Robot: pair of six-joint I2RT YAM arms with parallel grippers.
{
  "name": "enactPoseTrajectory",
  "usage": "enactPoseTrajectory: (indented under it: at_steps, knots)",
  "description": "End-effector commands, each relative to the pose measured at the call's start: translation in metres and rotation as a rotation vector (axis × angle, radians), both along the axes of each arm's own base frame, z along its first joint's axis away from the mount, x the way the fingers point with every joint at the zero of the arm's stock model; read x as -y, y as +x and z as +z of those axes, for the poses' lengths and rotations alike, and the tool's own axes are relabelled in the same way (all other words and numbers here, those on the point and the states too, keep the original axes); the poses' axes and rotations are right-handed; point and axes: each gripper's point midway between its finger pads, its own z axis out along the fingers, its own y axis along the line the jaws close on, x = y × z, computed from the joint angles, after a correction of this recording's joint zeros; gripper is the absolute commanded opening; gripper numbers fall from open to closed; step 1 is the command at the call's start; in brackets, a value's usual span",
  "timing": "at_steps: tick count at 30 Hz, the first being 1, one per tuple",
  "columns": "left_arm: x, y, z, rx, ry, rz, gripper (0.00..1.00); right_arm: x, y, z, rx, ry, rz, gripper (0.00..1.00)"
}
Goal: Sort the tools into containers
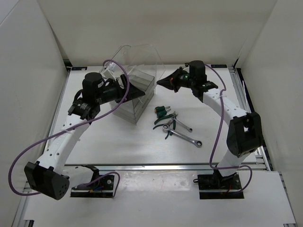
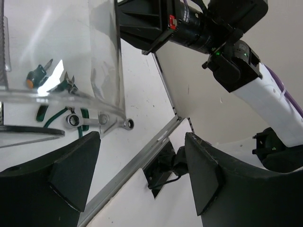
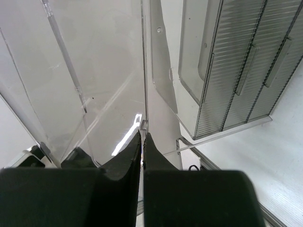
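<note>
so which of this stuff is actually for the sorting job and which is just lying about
For the job:
two stubby green screwdrivers
small pliers with dark green handles
two slim silver metal wrenches
clear plastic drawer cabinet
tall rounded see-through shell

Just there:
purple cables on the arms
silver metal rail at the table's near edge
</note>
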Motion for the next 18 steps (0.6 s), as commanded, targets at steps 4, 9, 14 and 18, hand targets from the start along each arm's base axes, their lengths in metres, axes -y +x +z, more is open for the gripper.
enactPoseTrajectory:
  at_steps: [4, 9, 14, 18]
  knots:
    - [0.006, 0.019, 0.007, 0.032, 0.000, 0.035, 0.82, -0.001, -0.016, 0.066, 0.128, 0.088, 0.047, 0.00]
    - [0.006, 0.028, 0.009, 0.042, -0.004, 0.065, 0.80, 0.000, -0.020, 0.068, 0.127, 0.081, 0.059, 0.00]
    - [0.008, 0.035, 0.013, 0.053, -0.024, 0.071, 0.58, 0.002, -0.027, 0.069, 0.128, 0.077, 0.071, 0.00]
    - [0.009, 0.034, 0.014, 0.049, -0.030, 0.069, 0.43, 0.004, -0.033, 0.067, 0.126, 0.075, 0.075, 0.00]
